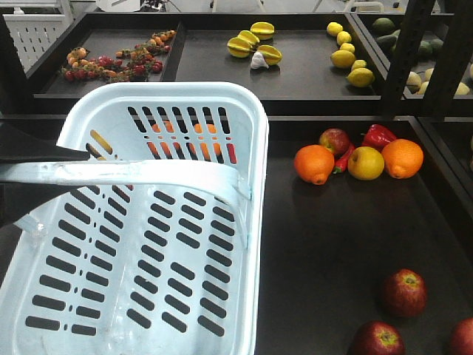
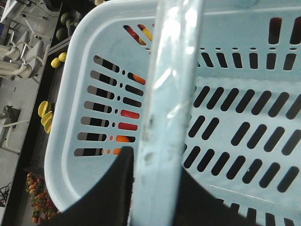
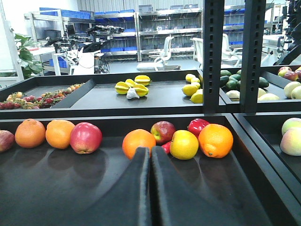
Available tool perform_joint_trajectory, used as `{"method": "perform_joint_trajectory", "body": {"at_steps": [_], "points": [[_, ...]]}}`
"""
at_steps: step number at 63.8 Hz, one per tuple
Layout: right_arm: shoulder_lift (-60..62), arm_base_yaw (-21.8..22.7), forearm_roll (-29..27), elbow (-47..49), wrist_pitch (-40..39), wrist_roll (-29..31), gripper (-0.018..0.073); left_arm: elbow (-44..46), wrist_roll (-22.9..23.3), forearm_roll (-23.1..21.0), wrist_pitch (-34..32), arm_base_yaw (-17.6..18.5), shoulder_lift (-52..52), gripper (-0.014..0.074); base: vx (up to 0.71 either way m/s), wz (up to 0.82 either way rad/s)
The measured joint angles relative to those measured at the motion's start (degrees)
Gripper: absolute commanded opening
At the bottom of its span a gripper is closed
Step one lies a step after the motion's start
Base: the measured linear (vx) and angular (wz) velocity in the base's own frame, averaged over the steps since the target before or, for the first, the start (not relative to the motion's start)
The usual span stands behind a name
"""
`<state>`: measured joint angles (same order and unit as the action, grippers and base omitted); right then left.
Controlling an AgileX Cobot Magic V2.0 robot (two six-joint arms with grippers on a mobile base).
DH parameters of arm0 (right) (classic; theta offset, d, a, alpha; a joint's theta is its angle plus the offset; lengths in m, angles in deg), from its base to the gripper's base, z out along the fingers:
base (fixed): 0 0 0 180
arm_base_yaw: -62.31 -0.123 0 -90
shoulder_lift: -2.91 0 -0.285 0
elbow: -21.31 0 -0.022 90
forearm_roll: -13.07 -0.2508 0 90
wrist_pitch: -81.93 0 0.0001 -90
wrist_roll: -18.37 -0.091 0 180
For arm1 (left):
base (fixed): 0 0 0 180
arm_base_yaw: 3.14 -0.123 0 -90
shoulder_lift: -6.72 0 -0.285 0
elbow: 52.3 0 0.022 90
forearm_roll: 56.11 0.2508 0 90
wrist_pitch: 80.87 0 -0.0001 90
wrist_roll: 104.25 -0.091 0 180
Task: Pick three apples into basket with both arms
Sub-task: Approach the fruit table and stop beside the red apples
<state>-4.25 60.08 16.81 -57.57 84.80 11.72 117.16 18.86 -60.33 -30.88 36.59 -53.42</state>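
The pale blue-white slotted basket (image 1: 111, 244) fills the left of the front view and is empty; it also shows in the left wrist view (image 2: 235, 117). My left gripper (image 2: 157, 162) is shut on the basket's flat handle (image 2: 167, 94), with a black finger (image 2: 113, 188) on each side of it. Three dark red apples (image 1: 404, 293) (image 1: 377, 340) (image 1: 464, 336) lie on the black tray at the front right, to the right of the basket. My right gripper (image 3: 150, 150) is shut and empty, low over the tray, pointing at the fruit cluster. The three apples are out of its view.
An orange (image 1: 314, 163), a pinkish-red apple (image 1: 335, 140), a red pepper (image 1: 378, 135), a yellow apple (image 1: 366, 163) and another orange (image 1: 402, 157) cluster at the tray's back. Star fruit (image 1: 253, 43) and lemons (image 1: 346, 55) lie on the far tray. Black uprights (image 1: 406, 44) stand at the right.
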Motion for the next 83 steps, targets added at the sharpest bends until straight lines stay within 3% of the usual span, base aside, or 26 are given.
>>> {"method": "perform_joint_trajectory", "body": {"at_steps": [83], "points": [[0.0, 0.0, 0.0, 0.0, 0.0, 0.0, -0.0009, 0.0, 0.0, 0.0, 0.0, 0.0, 0.0, -0.0006, 0.00, -0.01]]}}
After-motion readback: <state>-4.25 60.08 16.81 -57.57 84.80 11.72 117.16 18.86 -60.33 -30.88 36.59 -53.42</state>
